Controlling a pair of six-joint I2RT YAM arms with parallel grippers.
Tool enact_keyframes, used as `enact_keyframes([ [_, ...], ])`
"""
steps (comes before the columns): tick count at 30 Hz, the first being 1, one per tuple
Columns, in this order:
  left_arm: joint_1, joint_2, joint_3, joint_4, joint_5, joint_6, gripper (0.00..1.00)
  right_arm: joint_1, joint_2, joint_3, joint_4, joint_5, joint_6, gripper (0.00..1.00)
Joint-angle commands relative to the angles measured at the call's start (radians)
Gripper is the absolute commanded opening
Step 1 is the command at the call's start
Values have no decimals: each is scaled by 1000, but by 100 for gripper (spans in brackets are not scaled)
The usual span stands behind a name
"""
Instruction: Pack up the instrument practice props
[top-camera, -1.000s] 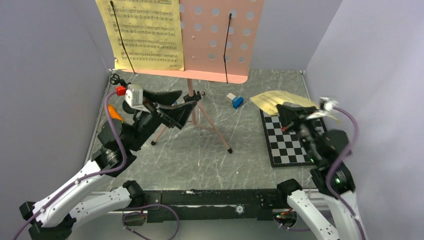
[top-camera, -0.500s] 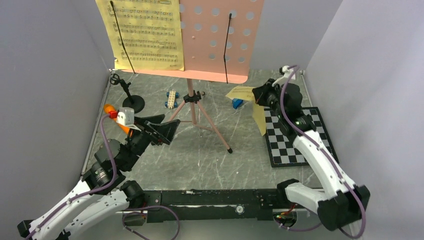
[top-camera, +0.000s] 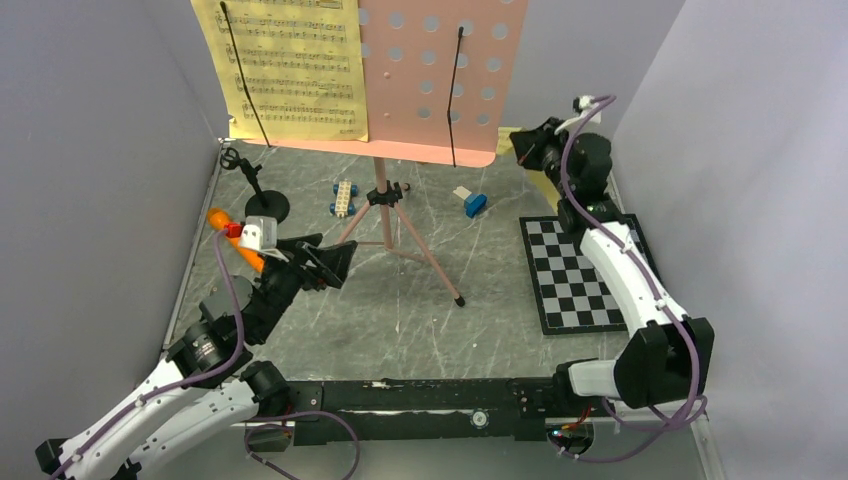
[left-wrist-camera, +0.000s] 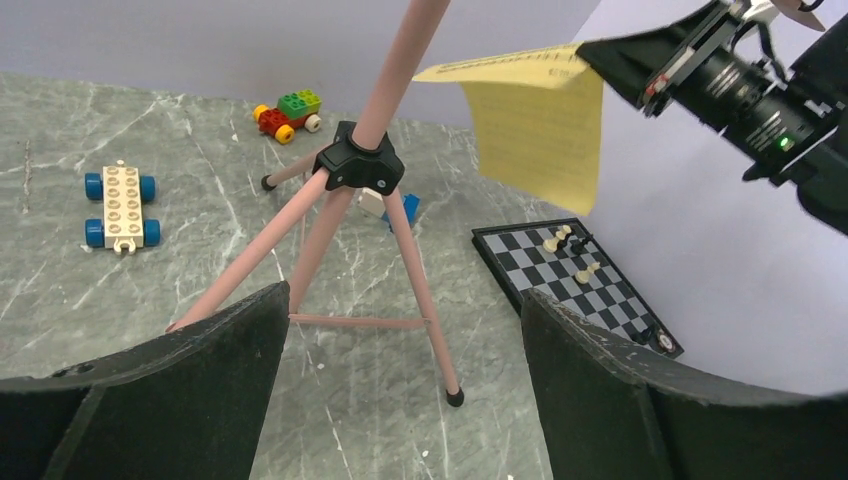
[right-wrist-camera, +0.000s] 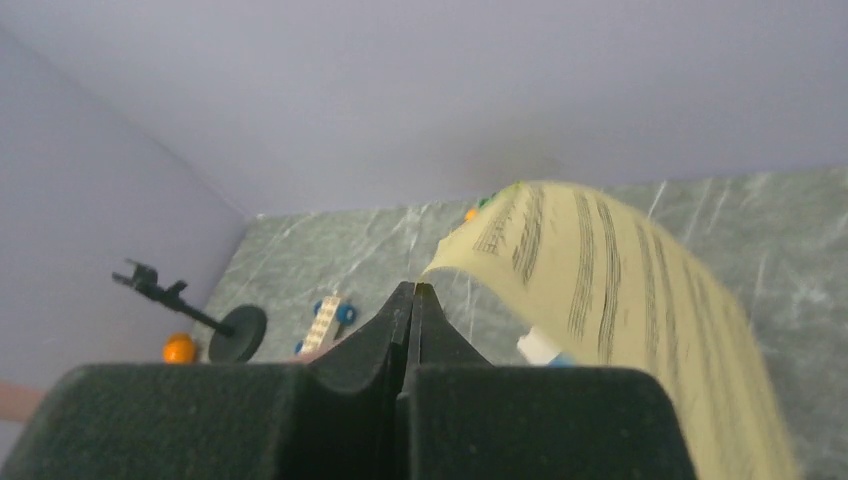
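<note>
Sheet-music page (right-wrist-camera: 600, 270) now hangs at 1 o'clock over the desk (top-camera: 400, 310), pinched tight in my right tool (right-wrist-camera: 412, 290), carried away from the chessboard (top-camera: 575, 285). Left tool (left-wrist-camera: 400, 300) gapes wide, empty, withdrawn to 8 o'clock. Second page (top-camera: 290, 70) remains on the music stand (top-camera: 440, 70); packing unfinished.

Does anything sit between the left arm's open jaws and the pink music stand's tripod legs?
Nothing visible. From the left gripper, only bare table runs to the pink music stand legs; the block car sits off left, the chessboard off right.
</note>
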Motion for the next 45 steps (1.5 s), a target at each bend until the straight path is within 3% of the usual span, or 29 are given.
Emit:
enact_keyframes([
  [1, 0, 12, -8, 23, -3, 0, 89, 3, 5, -212, 166, -101, 65, 0],
  [5, -1, 29, -34, 20, 18, -38, 89, 9, 74, -386, 272, -123, 128, 0],
  [11, 0, 53, -45, 25, 49, -65, 89, 9, 143, -508, 337, -124, 181, 0],
  [26, 0, 68, -59, 4, 40, -70, 92, 6, 62, -542, 57, 106, 158, 0],
  [27, 0, 68, -59, 3, 39, -71, 93, 6, 61, -533, 30, 113, 159, 7],
  [28, 0, 68, -59, 0, 39, -72, 93, 6, 63, -523, 13, 115, 159, 25],
  [30, -1, 67, -61, -4, 38, -73, 94, 6, 59, -504, -23, 127, 164, 48],
  [32, 0, 68, -61, -10, 37, -75, 95, 6, 42, -486, -51, 141, 171, 60],
  [36, 0, 62, -41, -34, 21, -56, 96, 11, -59, -408, -165, 155, 171, 73],
  [39, -1, 54, -25, -48, 9, -33, 96, 50, -155, -383, -214, 205, 150, 75],
  [42, 0, 38, 1, -56, -9, 2, 96, 165, -283, -406, -209, 288, 81, 74],
  [45, 0, 17, 30, -55, -36, 59, 95, 371, -417, -470, -160, 377, -47, 73],
])
